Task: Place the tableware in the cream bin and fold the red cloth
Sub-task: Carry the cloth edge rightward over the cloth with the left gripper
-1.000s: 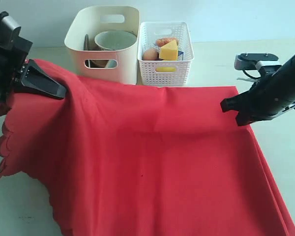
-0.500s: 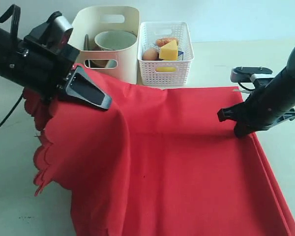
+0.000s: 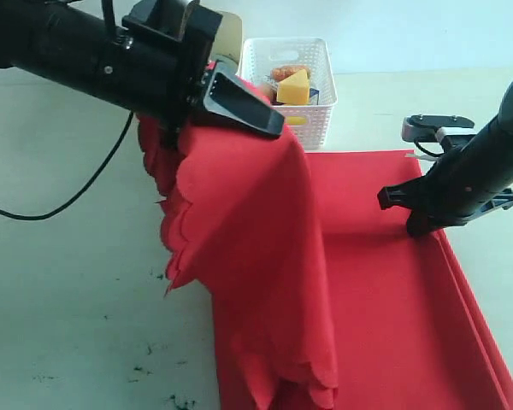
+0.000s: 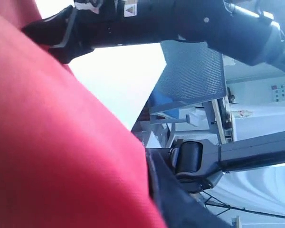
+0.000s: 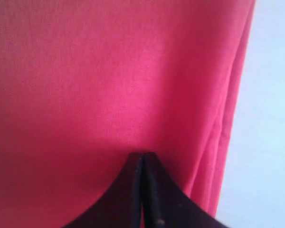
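Note:
The red cloth [image 3: 376, 282] lies on the table's right half. Its scalloped left part is lifted and hangs in a drape from my left gripper [image 3: 269, 126], which is shut on it in front of the bins. In the left wrist view the cloth [image 4: 52, 142] fills the left part of the frame beside one dark finger [image 4: 175, 204]. My right gripper [image 3: 408, 218] is shut, and its tips [image 5: 142, 159] rest on the flat cloth [image 5: 109, 71] near its right edge. Only a corner of the cream bin [image 3: 232, 32] shows behind the left arm. The tableware is hidden.
A white lattice basket [image 3: 312, 51] with a cheese wedge [image 3: 294, 87] and other food stands at the back, just beyond the lifted cloth. The bare table [image 3: 77, 299] on the left carries small dark specks. The right arm [image 4: 190, 21] crosses the left wrist view.
My left gripper has carried the cloth's left edge up and to the right, past the front of the cream bin, and the table on the left is now uncovered. The right gripper has stayed put.

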You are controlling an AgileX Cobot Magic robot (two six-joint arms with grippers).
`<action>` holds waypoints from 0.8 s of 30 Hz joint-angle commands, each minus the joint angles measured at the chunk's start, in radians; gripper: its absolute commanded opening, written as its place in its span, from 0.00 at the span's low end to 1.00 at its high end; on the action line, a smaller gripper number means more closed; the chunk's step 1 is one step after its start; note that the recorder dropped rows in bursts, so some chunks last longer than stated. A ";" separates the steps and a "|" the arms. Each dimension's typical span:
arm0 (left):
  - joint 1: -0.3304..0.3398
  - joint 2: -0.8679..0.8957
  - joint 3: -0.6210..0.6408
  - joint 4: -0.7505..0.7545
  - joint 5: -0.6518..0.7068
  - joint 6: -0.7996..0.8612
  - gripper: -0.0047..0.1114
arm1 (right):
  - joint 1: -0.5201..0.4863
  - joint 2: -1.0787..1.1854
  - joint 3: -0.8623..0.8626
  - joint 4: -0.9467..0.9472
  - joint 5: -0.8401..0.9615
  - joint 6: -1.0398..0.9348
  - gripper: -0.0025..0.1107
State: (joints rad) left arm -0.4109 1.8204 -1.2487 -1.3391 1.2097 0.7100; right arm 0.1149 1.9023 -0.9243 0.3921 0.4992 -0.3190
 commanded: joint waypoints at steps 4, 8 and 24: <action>-0.086 0.079 -0.054 -0.050 -0.034 -0.012 0.04 | 0.001 0.020 -0.002 -0.008 -0.010 0.002 0.02; -0.101 0.145 -0.073 -0.060 -0.068 -0.012 0.04 | 0.001 0.020 -0.002 -0.011 -0.008 0.007 0.02; -0.209 0.377 -0.257 -0.167 -0.171 0.084 0.37 | 0.001 -0.196 -0.178 -0.191 0.169 0.137 0.02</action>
State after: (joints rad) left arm -0.5831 2.1758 -1.4653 -1.4604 1.0390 0.7291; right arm 0.1149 1.7647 -1.0692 0.2993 0.6340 -0.2497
